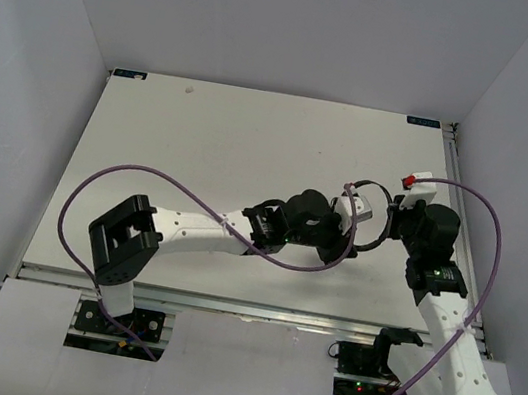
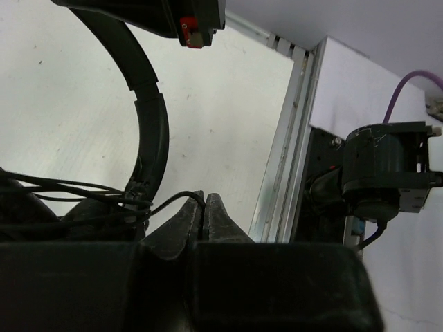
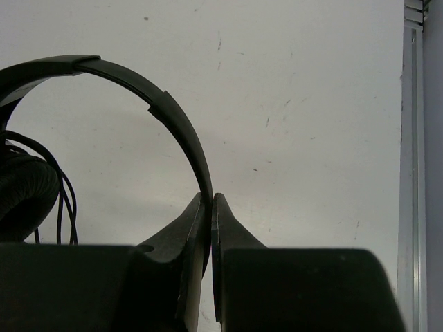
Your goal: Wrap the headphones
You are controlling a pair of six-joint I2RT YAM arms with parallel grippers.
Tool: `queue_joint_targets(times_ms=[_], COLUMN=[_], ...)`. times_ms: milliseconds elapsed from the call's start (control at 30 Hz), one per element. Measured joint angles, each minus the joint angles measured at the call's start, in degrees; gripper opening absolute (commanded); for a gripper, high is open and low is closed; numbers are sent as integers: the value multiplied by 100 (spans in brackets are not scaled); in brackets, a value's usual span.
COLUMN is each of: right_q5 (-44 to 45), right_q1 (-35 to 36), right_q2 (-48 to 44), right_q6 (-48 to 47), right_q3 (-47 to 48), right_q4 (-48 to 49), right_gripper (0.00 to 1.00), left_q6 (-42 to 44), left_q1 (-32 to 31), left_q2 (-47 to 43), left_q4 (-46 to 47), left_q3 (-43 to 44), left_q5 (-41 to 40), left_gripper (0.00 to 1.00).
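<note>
The black headphones [image 1: 380, 239] lie right of the table's middle, between my two grippers. In the right wrist view the thin headband [image 3: 138, 86] arcs up from my right gripper [image 3: 212, 202], which is shut on it. A padded earcup [image 3: 24, 194] and loops of thin black cord [image 3: 66, 200] show at the left. In the left wrist view my left gripper [image 2: 203, 202] is shut on the cord [image 2: 169, 199], which runs left to strands bunched at the headband's base [image 2: 135, 200]. The headband [image 2: 149, 117] curves upward there. From above, the left gripper [image 1: 345, 247] and right gripper [image 1: 392, 219] stand close together.
Thick purple robot cables [image 1: 146, 176] loop over the table from both arms. The right arm's base [image 2: 384, 173] and the table's metal edge rail [image 2: 284, 173] lie just beyond the left gripper. White walls [image 1: 42, 69] enclose the table on three sides.
</note>
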Motion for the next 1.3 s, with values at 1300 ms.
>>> queue_joint_targets(times_ms=[1300], right_q5=[-326], right_q1=[998], right_q2=[1416], right_q6=[-468], right_q3=[-51], right_q4=[-147], right_gripper=[8], left_q6=[3348], left_q1=[-27], left_q2=[483], left_q4=[-3037], left_q3=[1231], left_q5=[-1395], left_gripper=[27])
